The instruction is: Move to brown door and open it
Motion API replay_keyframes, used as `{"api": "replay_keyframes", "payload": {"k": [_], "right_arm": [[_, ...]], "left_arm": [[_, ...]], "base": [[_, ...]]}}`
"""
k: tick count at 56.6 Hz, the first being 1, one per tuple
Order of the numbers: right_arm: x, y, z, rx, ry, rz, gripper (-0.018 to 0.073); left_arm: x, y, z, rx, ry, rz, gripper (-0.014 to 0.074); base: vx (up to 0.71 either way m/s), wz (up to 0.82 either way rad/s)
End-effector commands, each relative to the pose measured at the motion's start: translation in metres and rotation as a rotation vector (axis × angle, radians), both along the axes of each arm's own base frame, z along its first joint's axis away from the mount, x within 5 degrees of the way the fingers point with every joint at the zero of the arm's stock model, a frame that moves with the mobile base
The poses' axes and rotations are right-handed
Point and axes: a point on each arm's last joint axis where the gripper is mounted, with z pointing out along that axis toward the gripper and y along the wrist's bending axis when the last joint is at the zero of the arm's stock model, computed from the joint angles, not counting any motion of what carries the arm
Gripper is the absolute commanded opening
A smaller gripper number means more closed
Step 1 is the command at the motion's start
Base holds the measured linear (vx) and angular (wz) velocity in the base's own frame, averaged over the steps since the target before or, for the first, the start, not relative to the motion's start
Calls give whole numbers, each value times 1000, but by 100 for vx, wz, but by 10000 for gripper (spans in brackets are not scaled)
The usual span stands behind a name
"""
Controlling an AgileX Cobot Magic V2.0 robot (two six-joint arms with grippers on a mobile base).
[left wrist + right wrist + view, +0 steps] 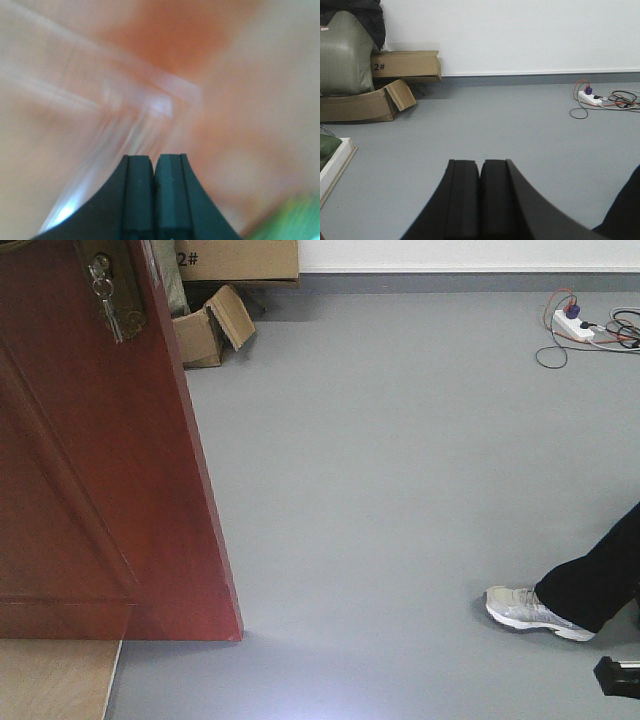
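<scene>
The brown door (100, 470) fills the left of the front view, glossy and reddish, standing ajar with its free edge slanting down to the floor. Its brass backplate with hanging keys (105, 295) shows at the top left; the lever itself is cut off by the frame. In the left wrist view my left gripper (154, 160) is shut, empty, right up against a blurred reddish panel of the door (175, 40). My right gripper (480, 165) is shut too, empty, held over the grey floor and away from the door.
Cardboard boxes (215, 325) and a green bag (342, 55) sit by the far wall. A power strip with tangled cables (585, 325) lies at the right. A person's leg and sneaker (535, 610) stand at the lower right. Pale wood (55, 680) lies below the door.
</scene>
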Motion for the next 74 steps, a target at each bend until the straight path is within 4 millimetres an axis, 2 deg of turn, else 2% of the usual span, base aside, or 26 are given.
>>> {"api": "replay_keyframes", "payload": {"k": [1,13,24,36,46,51,66,74], "right_arm": [[1,-1,6,-7,-87,-9,0],[1,-1,6,-7,-87,-9,0],[1,-1,6,-7,-87,-9,0],[1,-1,6,-7,-87,-9,0],[1,-1,6,-7,-87,-9,0],[1,-1,6,-7,-87,-9,0],[1,-1,6,-7,-87,-9,0],[1,-1,6,-7,-87,-9,0]], "left_arm": [[-34,-13,13,120,-121,65,-3],[-78,-41,-21,330,-120,25,-3],[-112,-50,-57,303,-187,44,-3],[-131,-50,-118,269,-160,60,-3],[-132,-50,-154,261,-43,38,-3],[-139,-51,-164,259,-21,30,-3],[-174,-53,-179,265,-152,50,-3],[-183,-54,-204,266,-150,50,-3]], "base": [[0,0],[0,0],[0,0],[0,0],[0,0],[0,0],[0,0],[0,0]]}}
